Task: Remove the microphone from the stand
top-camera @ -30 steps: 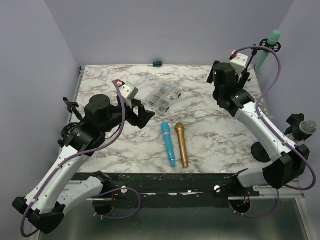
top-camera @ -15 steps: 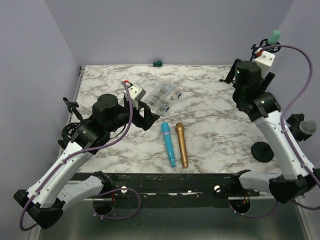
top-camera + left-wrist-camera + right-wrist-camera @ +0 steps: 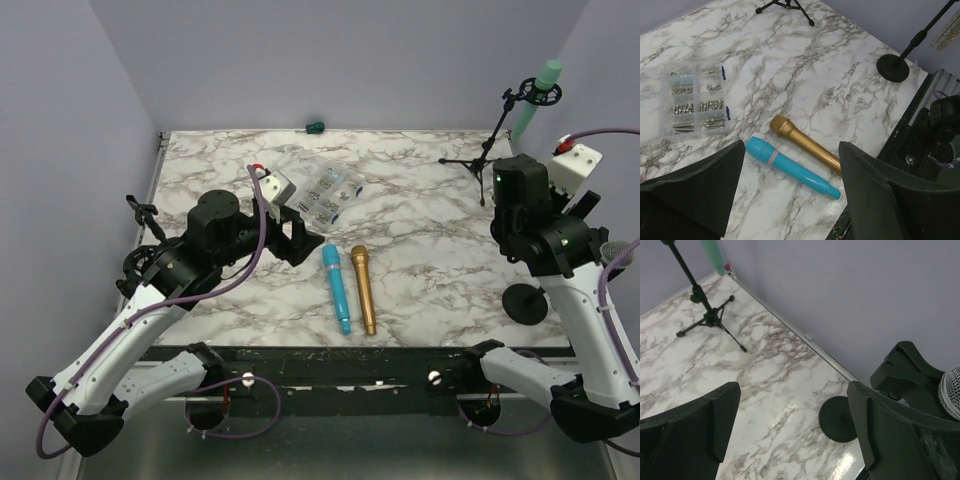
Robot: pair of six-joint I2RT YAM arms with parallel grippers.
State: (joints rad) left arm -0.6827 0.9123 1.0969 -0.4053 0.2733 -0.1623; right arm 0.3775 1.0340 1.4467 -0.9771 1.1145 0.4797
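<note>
A mint-green microphone [image 3: 541, 84] sits in the clip of a black tripod stand [image 3: 486, 152] at the back right; the right wrist view shows this microphone [image 3: 713, 255] and its stand [image 3: 707, 315] too. At the right edge, a grey mesh-headed microphone [image 3: 617, 254] sits on a stand with a round black base [image 3: 524, 303]. My right gripper [image 3: 588, 205] hovers open between the two stands, nothing in it; through its jaws [image 3: 792, 405] I see the round base [image 3: 840, 418], with the mesh head [image 3: 953, 397] beyond the right finger. My left gripper [image 3: 300, 236] is open over the table's middle [image 3: 792, 150].
A blue microphone [image 3: 337, 288] and a gold one [image 3: 363, 289] lie side by side near the front edge, below the left gripper. A clear box of screws [image 3: 331, 192] lies behind them. A green-handled screwdriver [image 3: 314, 127] rests by the back wall. Walls close in at both sides.
My right arm has swung away from the tripod stand, toward the right and nearer, its jaws still open. My left arm has shifted a little to the right.
</note>
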